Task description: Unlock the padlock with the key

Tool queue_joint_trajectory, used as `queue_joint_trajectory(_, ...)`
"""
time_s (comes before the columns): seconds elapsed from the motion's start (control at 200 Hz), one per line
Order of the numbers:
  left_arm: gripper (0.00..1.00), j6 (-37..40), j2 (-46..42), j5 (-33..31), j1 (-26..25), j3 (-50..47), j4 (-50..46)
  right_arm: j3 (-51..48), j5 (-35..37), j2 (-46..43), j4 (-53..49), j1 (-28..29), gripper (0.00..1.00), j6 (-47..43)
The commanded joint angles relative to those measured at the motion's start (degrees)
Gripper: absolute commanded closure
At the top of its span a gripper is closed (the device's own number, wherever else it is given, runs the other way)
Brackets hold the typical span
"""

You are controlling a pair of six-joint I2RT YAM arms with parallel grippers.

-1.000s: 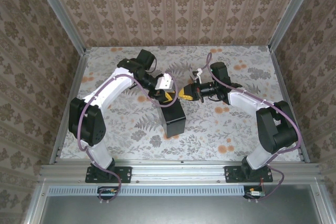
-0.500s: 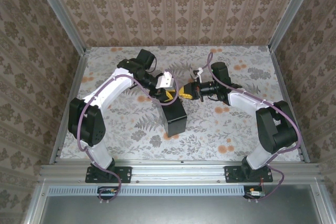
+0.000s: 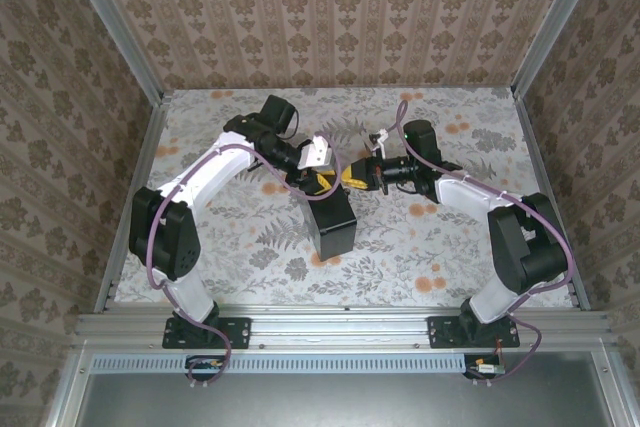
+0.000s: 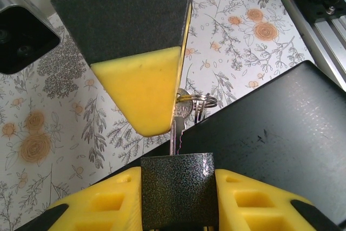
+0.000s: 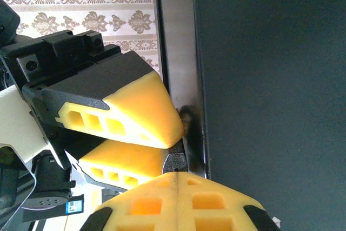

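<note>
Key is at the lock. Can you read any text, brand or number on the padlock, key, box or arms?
No readable text in any view.
Blue sticker, lower left of the right wrist view: print too small to read.
Padlock: speckled dark face, no marking visible.
Key: no legible stamp.
Black box: no lettering visible.

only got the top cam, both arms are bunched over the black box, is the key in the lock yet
Observer: On the left wrist camera the key points straight down and its tip meets the top of the padlock. I cannot tell how deep it goes.
Operator: is the lock held or just sitting there
Observer: Held. The left claw clamps its dark body between yellow pads, with the black box behind it.
</note>
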Motion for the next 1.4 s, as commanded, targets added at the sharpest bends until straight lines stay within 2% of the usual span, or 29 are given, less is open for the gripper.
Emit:
queue_joint_trajectory(0.0,0.69,-1.25,-0.69,6.11,-2.59,-0.30,6.16,-0.62,-2.53,-0.01,5.03,2.26,1.00,-0.38)
queue_joint_trajectory(0.155,0.70,-2.05,0.12,4.95,-2.70,0.60,5.09,0.50,-3.54,2.56,11.54,2.68,1.00,2.73)
queue_joint_trajectory(0.23,0.74,-2.60,0.30,4.32,-2.79,0.34,5.80,1.65,-3.93,3.08,11.44,3.30,1.00,2.80)
queue_joint_trajectory(0.4,0.76,-4.14,-0.85,4.82,-2.96,-2.26,9.74,2.19,-3.98,4.27,13.01,4.56,1.00,4.59)
queue_joint_trajectory(0.615,0.86,-2.11,-1.39,7.57,-3.32,-3.98,10.18,3.09,-2.91,3.80,15.44,4.58,1.00,9.02)
queue_joint_trajectory(0.765,0.90,-4.44,-1.92,3.48,-3.14,-5.04,12.27,2.66,-3.20,2.25,8.11,4.17,1.00,6.87)
queue_joint_trajectory(0.87,0.90,-4.79,-2.62,2.87,-2.97,-5.89,12.43,2.39,-2.14,0.95,1.38,3.69,1.00,3.83)
queue_joint_trajectory(0.925,0.91,-5.27,-2.88,2.83,-2.89,-6.19,12.77,2.07,-1.70,0.60,1.41,3.50,0.91,3.91)
queue_joint_trajectory(1.02,0.90,-5.52,-3.17,3.91,-2.62,-6.41,12.88,2.24,-1.11,0.23,0.74,3.15,0.82,3.87)
queue_joint_trajectory(1.225,0.91,-5.75,-3.20,4.53,-2.18,-6.54,12.53,2.44,-1.03,-0.11,-0.10,2.32,0.77,3.72)
queue_joint_trajectory(1.395,0.91,-5.96,-3.61,4.87,-1.57,-6.71,12.40,1.16,-0.83,-1.45,-1.71,-0.12,0.66,2.75)
